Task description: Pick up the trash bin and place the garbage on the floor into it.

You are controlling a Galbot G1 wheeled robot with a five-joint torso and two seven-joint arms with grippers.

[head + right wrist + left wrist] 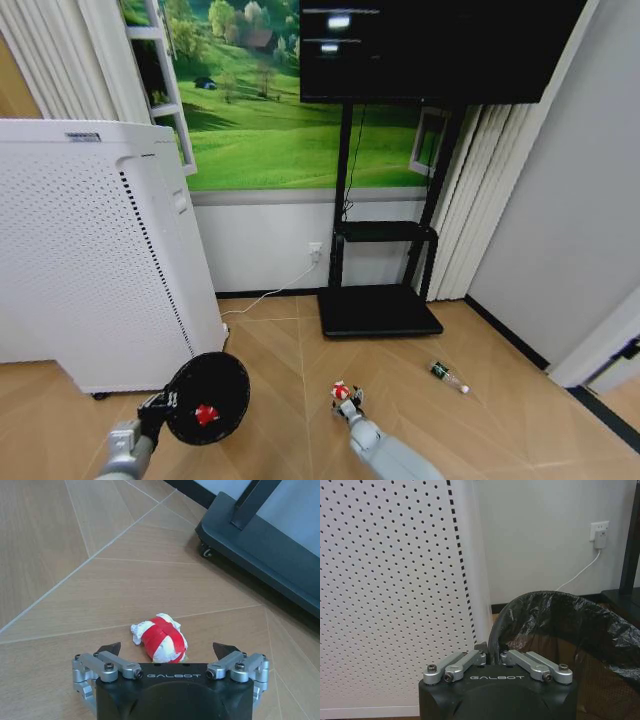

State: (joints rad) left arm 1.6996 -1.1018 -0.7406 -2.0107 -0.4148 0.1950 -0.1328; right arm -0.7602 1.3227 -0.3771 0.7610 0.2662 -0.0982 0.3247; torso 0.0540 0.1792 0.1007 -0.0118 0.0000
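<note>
Your left gripper (492,656) is clamped on the rim of the trash bin (208,397), lifted beside the white perforated appliance (90,260), one red piece already inside. Your right gripper (167,649) hangs spread wide over the crumpled red-and-white paper ball; the green bottle (449,376) also waits, beyond it.

We see two light grey, smooth-shelled arms entering the head view from the near edge. The left black-bodied gripper (492,656) carries white "GALBOT" lettering on its matte black housing, with brushed silver metal linkage bars fixed by small dark screws and bolts. The right black-bodied gripper (170,650) has the same white lettering, silver linkages with screw heads on both sides, and black pointed fingertips (111,647). From the head, its wrist (352,412) looks dark above a grey forearm.
</note>
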